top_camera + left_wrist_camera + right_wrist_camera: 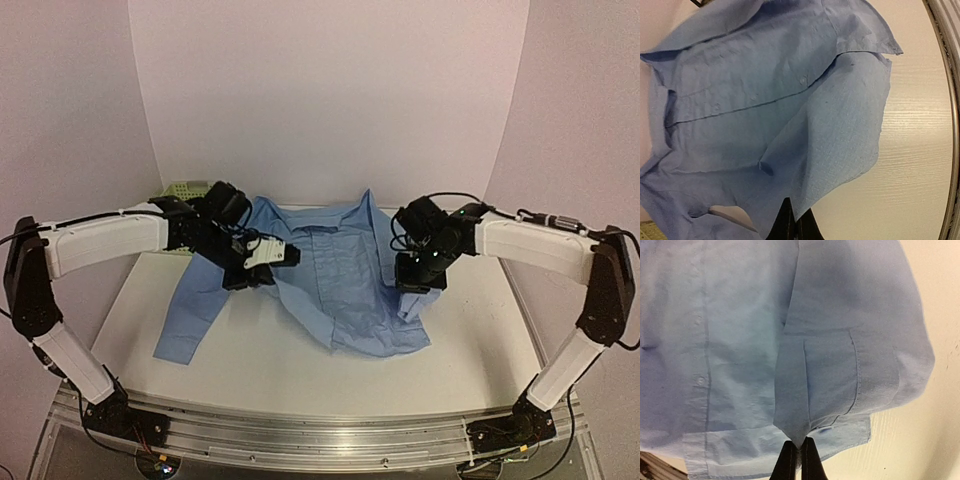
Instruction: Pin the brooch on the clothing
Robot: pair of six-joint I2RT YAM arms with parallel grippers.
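Note:
The clothing, a light blue button-up shirt, lies rumpled on the white table, collar toward the back wall. My left gripper sits at the shirt's left side, and in the left wrist view it is shut on a lifted edge of the cloth. My right gripper is at the shirt's right side. In the right wrist view it is shut on a pinched fold of the fabric near a stitched cuff. The brooch is not visible in any view.
A green mesh basket stands at the back left corner, behind the left arm. White walls close in the back and both sides. A metal rail runs along the near edge by the arm bases.

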